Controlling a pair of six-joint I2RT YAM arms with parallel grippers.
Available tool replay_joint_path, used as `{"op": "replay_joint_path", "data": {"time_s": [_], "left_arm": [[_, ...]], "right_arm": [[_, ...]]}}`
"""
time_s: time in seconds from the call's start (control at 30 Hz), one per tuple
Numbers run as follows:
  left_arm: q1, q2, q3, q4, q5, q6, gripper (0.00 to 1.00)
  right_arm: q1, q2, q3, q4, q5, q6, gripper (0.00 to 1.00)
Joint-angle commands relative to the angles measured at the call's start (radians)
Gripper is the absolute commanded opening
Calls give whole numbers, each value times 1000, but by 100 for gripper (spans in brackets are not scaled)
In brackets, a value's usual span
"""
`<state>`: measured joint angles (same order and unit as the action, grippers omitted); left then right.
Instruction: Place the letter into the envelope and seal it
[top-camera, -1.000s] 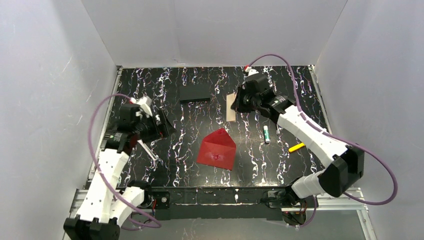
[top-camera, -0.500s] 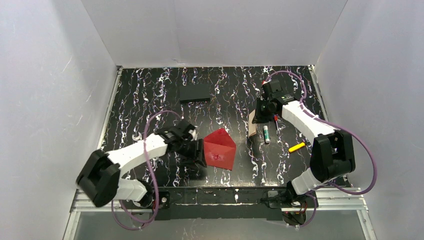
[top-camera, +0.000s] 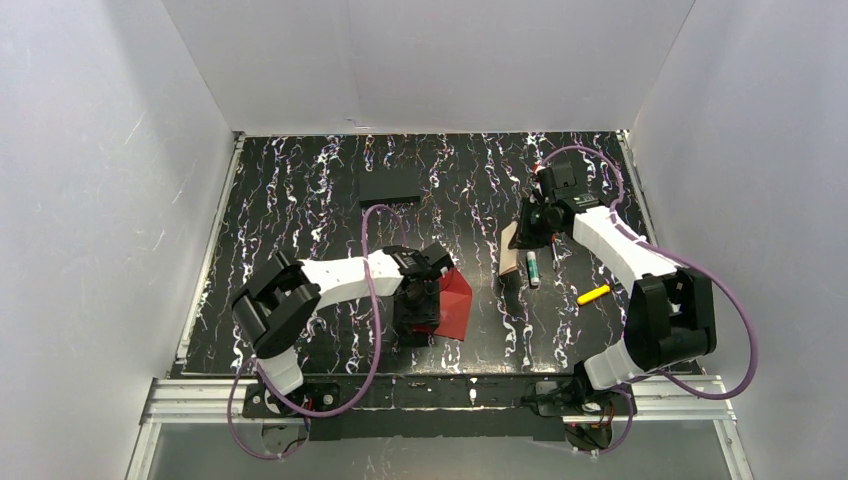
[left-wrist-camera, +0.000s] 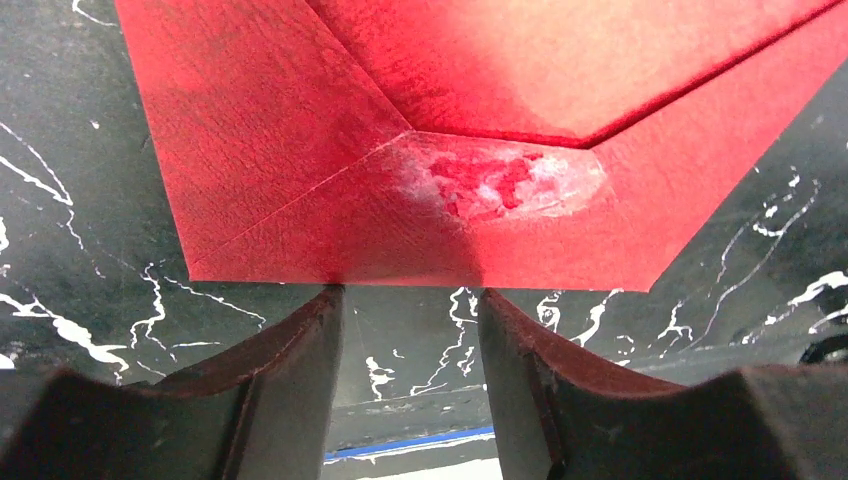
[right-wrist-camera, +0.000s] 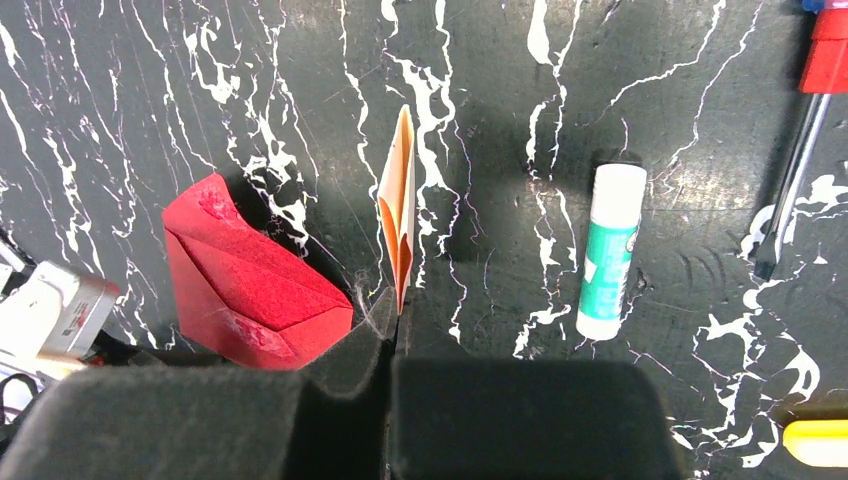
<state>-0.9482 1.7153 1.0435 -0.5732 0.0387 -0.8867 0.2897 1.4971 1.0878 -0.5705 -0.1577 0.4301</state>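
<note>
The red envelope (top-camera: 456, 300) lies at mid-table, partly covered by my left arm. In the left wrist view the envelope (left-wrist-camera: 300, 150) fills the top, with a whitish scuffed patch by the flap's point. My left gripper (left-wrist-camera: 410, 296) is half shut, and both fingertips touch the envelope's near edge. My right gripper (top-camera: 522, 236) is shut on the cream letter (top-camera: 509, 256) and holds it on edge above the table, right of the envelope. In the right wrist view the letter (right-wrist-camera: 400, 205) shows edge-on, rising from the shut right gripper (right-wrist-camera: 396, 322), with the envelope (right-wrist-camera: 250, 280) to its left.
A white and green glue stick (top-camera: 533, 268) lies just right of the letter and also shows in the right wrist view (right-wrist-camera: 610, 250). Beside it is a red-handled screwdriver (right-wrist-camera: 805, 140). A yellow marker (top-camera: 593, 294) lies further right. A black block (top-camera: 389, 185) sits at the back.
My left arm has swung right across the table, so its gripper now sits on the envelope's left part. My right gripper has shifted slightly with the letter still in it.
</note>
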Motion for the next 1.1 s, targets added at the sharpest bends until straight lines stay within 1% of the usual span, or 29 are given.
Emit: {"op": "replay_joint_path", "data": {"time_s": [0.0,0.17,0.37,0.5,0.63,0.73,0.8,0.83,0.97,1.07], "left_arm": [[-11,81,49,-135,-129,-53,48],[17,157,138,-175,-182,3,49],[158,241,278,-200,-227,151,49],[237,292,374,-192,-188,257,49],[252,308,446,-192,-141,305,49],[265,280,449,-201,-119,298,50],[278,243,429,-205,-104,283,52],[284,220,415,-206,-98,272,54],[295,113,335,-177,-41,250,69],[295,51,261,-157,41,236,72]], "right_arm": [[-11,-52,-5,18,-13,-4,1],[-17,-63,1,19,-14,4,1],[-18,-86,-28,56,-35,20,1],[-19,-96,-64,115,-84,28,1],[-20,-111,-80,185,-190,21,1],[-18,-151,-126,292,-320,36,1],[-17,-162,-160,345,-379,81,1],[-15,-161,-175,360,-400,105,1],[29,-160,-235,420,-436,156,1],[52,-112,-263,434,-471,149,1]]}}
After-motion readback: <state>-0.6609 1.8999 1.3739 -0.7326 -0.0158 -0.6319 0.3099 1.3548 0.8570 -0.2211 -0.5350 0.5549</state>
